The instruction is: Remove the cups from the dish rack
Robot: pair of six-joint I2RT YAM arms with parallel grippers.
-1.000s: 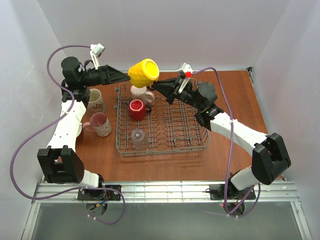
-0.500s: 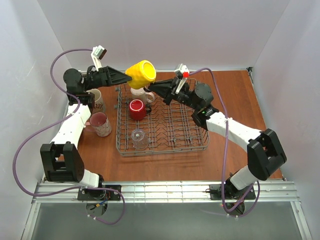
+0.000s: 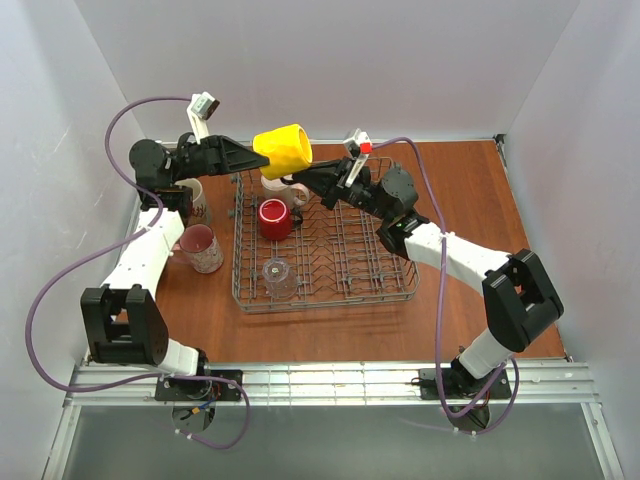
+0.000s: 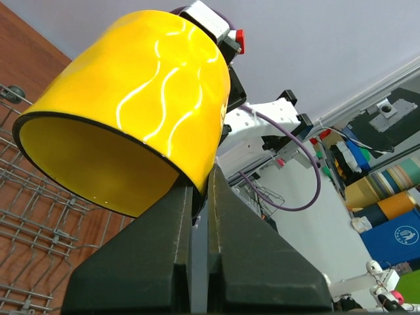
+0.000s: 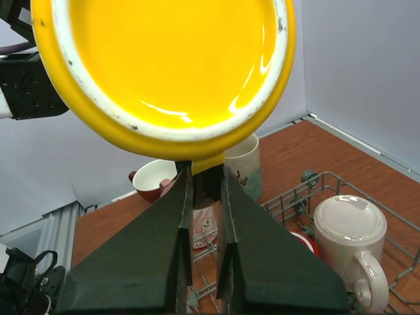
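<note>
A brown wooden table point(image 3: 480, 200) stands between white walls point(image 3: 400, 60), with the grey wire dish rack point(image 3: 345, 262) at its middle. The yellow cup point(image 3: 282, 150) is in the air over the rack's 11 o'clock corner, lying on its side. The left gripper point(image 3: 250, 152) has its jaws almost together, pinching the cup's wall at the rim. The right gripper point(image 3: 303, 175) is also clamped narrow, on a yellow part near the cup's bottom. Inside the rack a cream cup point(image 3: 285, 188) is at 11 o'clock, a red cup point(image 3: 274, 218) at 10 o'clock and a clear glass point(image 3: 279, 278) at 8 o'clock. On the table, at 9 o'clock of the rack, stand a pink mug point(image 3: 200, 247) and a beige mug point(image 3: 192, 200).
</note>
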